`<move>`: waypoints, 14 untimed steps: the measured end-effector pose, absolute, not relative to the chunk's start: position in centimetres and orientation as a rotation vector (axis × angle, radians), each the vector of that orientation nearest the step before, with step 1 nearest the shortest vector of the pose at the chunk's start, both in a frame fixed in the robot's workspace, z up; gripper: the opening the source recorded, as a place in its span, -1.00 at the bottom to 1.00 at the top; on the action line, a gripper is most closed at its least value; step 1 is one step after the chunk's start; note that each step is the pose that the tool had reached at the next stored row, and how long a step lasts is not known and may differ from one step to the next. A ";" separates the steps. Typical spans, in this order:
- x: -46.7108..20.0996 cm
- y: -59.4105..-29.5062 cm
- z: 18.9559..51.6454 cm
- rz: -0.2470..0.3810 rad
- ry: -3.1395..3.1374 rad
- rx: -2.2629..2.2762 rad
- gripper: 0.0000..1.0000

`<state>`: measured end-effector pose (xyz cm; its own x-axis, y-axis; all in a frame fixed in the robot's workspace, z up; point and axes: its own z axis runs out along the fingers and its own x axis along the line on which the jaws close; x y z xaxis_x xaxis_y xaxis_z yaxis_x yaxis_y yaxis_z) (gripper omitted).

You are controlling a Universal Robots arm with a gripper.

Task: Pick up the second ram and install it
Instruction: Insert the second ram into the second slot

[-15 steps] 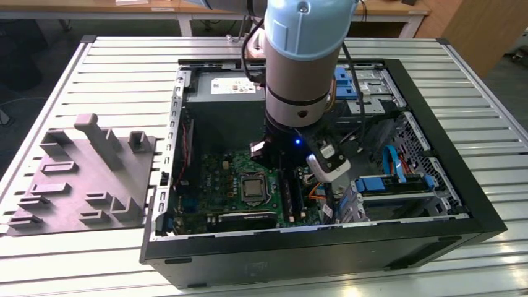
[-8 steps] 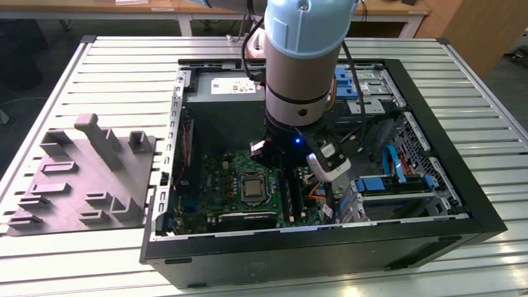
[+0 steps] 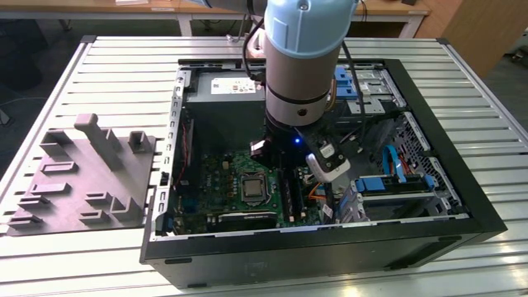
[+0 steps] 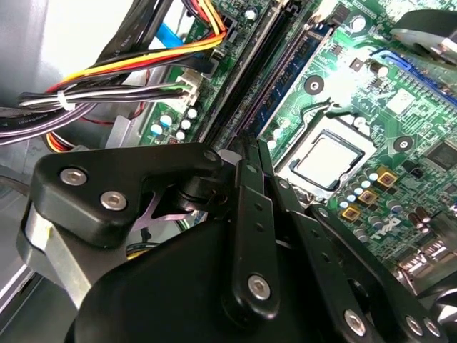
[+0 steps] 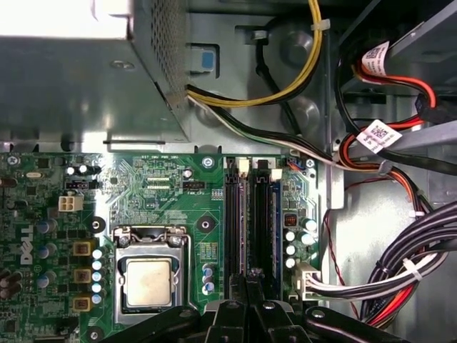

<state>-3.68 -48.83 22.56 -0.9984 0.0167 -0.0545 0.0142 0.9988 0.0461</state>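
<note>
The second ram [image 5: 275,229] stood on its edge in the row of black memory slots [image 5: 237,221] on the green motherboard [image 5: 157,186]. Its dark blue side [image 4: 296,68] ran along the slots, away from the claw tips. The claw [image 5: 246,280] hung just over the near end of these slots, and in both wrist views its tips [image 4: 253,141] were just beside the stick. The two black fingers [image 4: 246,214] were drawn almost fully together, with only a thin line between them. I could not tell if they pressed on the stick or on a slot. On the far side of the slots lay the silver processor [image 5: 148,281]. Yellow, red and black cables [image 4: 107,78] passed close to the claw. In the exterior view the arm [image 3: 301,62] reached down into the open computer case [image 3: 446,204], which lay on the ribbed counter [image 3: 462,68] beside a grey fixture [image 3: 83,179].
</note>
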 end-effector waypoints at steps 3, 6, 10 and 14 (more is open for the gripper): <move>-3.7 -48.8 22.5 0.070 3.086 0.035 -0.77; -3.7 -48.8 22.4 0.071 3.085 0.035 -0.77; -3.7 -48.8 22.4 0.070 3.086 0.035 -0.77; -3.7 -48.8 22.3 0.071 3.085 0.035 -0.77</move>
<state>-3.68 -48.84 22.26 -0.9982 0.0241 -0.0547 0.0215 0.9987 0.0463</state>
